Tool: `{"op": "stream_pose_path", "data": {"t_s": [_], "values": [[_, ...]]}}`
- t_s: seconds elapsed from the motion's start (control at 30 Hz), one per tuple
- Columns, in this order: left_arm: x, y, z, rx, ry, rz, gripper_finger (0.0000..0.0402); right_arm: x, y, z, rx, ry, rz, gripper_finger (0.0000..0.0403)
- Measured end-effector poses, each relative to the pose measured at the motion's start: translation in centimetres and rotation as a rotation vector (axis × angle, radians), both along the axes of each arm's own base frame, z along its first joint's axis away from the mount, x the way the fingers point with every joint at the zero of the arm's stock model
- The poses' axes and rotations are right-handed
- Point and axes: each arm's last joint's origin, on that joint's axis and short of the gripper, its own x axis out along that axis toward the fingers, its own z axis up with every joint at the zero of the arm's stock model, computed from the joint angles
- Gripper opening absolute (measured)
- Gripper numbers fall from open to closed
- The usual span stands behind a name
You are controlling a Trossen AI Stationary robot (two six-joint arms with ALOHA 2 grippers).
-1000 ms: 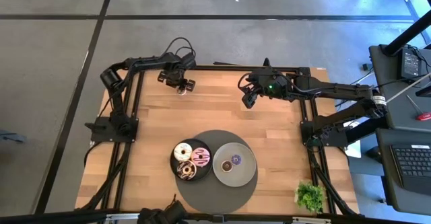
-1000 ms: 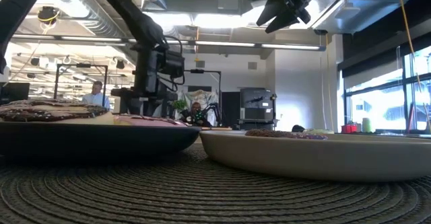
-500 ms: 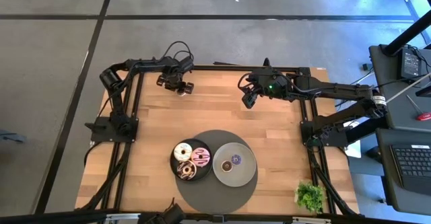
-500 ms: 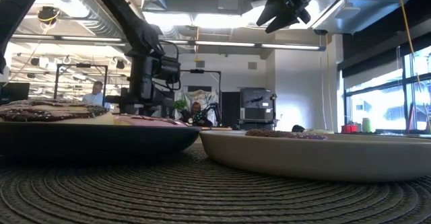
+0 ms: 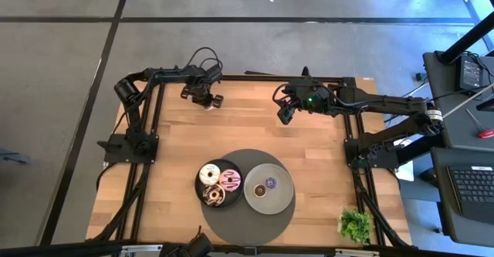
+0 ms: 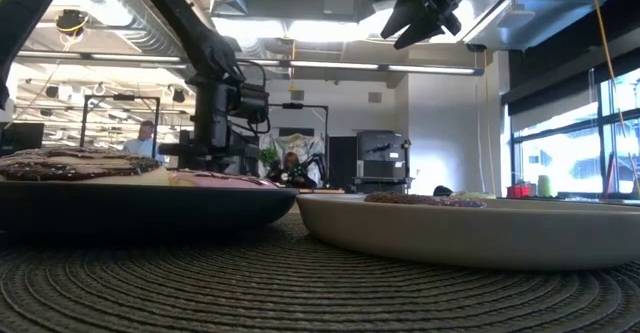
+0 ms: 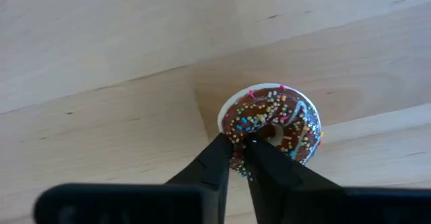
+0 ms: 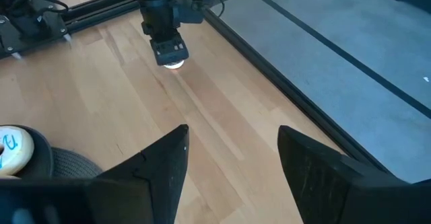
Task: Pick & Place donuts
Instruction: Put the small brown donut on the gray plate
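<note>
My left gripper [image 5: 208, 101] is at the table's far left, pointing down, shut on a chocolate-brown donut [image 7: 273, 124] with coloured sprinkles and a white underside, which shows pale under the gripper in the right wrist view [image 8: 174, 64]. My right gripper [image 8: 232, 157] hangs open, high above the far middle of the table [image 5: 285, 115], touching nothing. A dark plate [image 5: 199, 186] carries a white donut [image 5: 208, 174], a pink donut [image 5: 230, 180] and a brown donut [image 5: 214, 195]. A grey plate [image 5: 282, 199] holds a small purple donut [image 5: 270, 184]. My left gripper pinches the ring of the chocolate donut on the side nearest the fingers [image 7: 237, 131]. One fingertip [image 7: 259, 150] reaches toward the hole and the other [image 7: 222, 153] lies at the outer edge. The fingers come from above. Whether the donut rests on the wood or hangs just over it, I cannot tell.
Both plates sit on a round dark woven mat [image 5: 247, 222] near the table's near edge. A small green plant [image 5: 355, 224] stands at the near right corner. Bare wood [image 5: 255, 133] lies between the grippers and the mat. People show in the room beyond [image 6: 146, 133].
My left gripper has come down a little with the donut between its fingers. The right arm has kept still.
</note>
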Motion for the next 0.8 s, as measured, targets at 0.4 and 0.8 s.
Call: {"op": "stream_pose_path", "data": {"t_s": [0.4,0.8], "values": [[-0.1,-2.2,7.0,0.167,-0.194,-0.08,0.0014,0.0,0.3,-0.2,0.058,0.016,0.093,0.0228],[6.4,-13.4,11.8,0.214,-0.609,-0.334,0.0013,-0.2,1.2,-0.7,0.059,0.084,0.177,0.0228]]}}
